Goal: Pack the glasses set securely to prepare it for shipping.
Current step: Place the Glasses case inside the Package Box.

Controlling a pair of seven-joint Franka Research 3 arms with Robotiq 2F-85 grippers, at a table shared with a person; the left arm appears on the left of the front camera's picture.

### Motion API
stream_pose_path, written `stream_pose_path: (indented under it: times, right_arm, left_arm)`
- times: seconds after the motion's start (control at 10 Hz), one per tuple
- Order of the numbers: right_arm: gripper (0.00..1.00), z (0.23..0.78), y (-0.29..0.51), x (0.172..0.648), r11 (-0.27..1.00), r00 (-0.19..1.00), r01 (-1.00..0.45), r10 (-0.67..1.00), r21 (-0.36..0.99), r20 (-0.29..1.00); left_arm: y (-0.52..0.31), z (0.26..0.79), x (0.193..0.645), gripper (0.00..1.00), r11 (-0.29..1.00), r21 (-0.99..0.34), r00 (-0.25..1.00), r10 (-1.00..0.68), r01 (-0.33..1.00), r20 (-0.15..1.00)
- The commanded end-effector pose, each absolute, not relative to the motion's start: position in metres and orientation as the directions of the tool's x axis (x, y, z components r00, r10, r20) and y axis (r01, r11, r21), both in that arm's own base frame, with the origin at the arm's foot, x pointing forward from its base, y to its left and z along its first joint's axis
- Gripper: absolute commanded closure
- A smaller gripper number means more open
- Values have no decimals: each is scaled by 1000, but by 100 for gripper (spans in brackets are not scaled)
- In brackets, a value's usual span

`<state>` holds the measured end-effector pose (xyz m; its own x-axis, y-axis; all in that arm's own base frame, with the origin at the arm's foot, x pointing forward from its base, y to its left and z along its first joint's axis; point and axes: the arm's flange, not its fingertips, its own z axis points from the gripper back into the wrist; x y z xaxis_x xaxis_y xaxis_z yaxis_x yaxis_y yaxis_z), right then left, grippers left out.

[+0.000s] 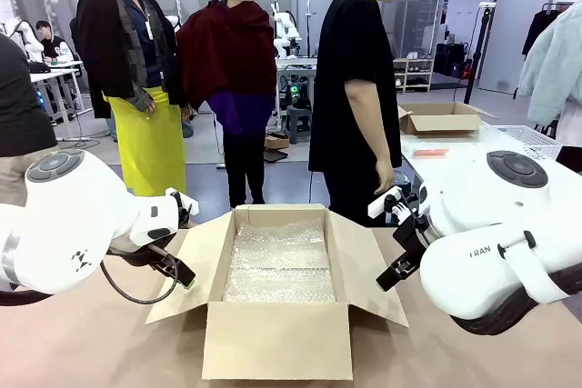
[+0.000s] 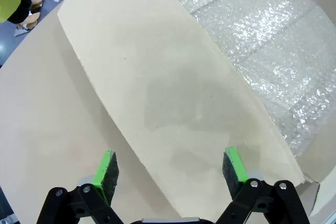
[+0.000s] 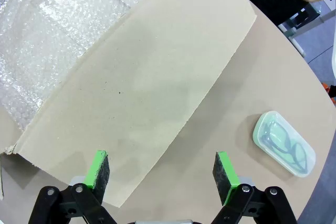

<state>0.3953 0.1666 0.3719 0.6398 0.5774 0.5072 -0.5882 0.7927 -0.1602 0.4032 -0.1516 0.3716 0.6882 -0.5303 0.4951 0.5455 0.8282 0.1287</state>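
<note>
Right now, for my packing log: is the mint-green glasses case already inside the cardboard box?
No, the mint-green glasses case lies on the table, outside the cardboard box.

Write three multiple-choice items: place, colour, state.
1. Where is the mint-green clear-topped eyeglass case? A) inside the box B) on the tan table, beside the brown cardboard box flap C) in an end effector
2. Pad colour on the right end effector? A) green B) red C) blue
3. State of the left end effector? A) open, empty B) shut on a flap C) shut on a case
Answers: 1B, lies on bare tabletop apart from the flap; 2A, both pads green; 3A, fingers spread, nothing gripped.
</note>
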Motion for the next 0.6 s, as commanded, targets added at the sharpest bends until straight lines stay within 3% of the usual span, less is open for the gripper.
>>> stream_pose_path:
  times: [0.0, 0.4, 0.5]
  right_arm:
    - [0, 372, 167, 395, 794, 641, -587, 576, -159, 508]
    - [0, 372, 167, 395, 793, 640, -588, 577, -160, 507]
    - [0, 391, 153, 404, 798, 633, -573, 574, -184, 520]
  left_arm:
    - [-151, 372, 403, 0, 829, 129, 689, -530, 545, 495]
    - [-152, 372, 403, 0, 828, 129, 688, -530, 546, 495]
    - [-144, 400, 394, 0, 805, 113, 674, -556, 582, 487]
